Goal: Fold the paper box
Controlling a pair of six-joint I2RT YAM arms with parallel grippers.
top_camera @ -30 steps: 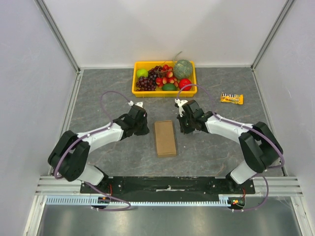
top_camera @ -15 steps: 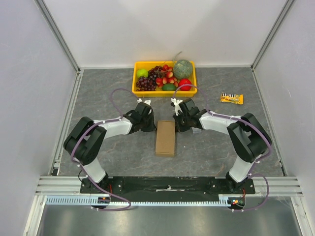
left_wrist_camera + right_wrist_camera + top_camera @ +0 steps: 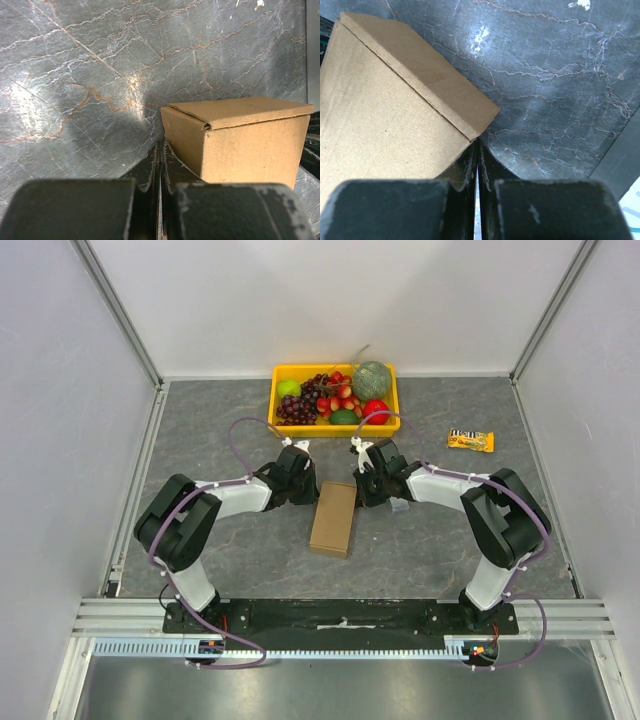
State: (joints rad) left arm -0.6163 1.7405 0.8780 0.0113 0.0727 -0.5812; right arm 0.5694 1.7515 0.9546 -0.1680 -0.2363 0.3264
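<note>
Lying flat, the paper box [image 3: 334, 519] runs near-to-far, far end rightward.

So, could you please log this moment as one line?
paper box: closed, lying on table | left gripper: shut, beside box | right gripper: shut, beside box corner

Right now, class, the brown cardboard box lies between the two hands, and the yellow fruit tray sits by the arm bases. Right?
No. The top external view shows the yellow fruit tray at the far edge of the table; the brown cardboard box lies between the left hand and the right hand.
</note>
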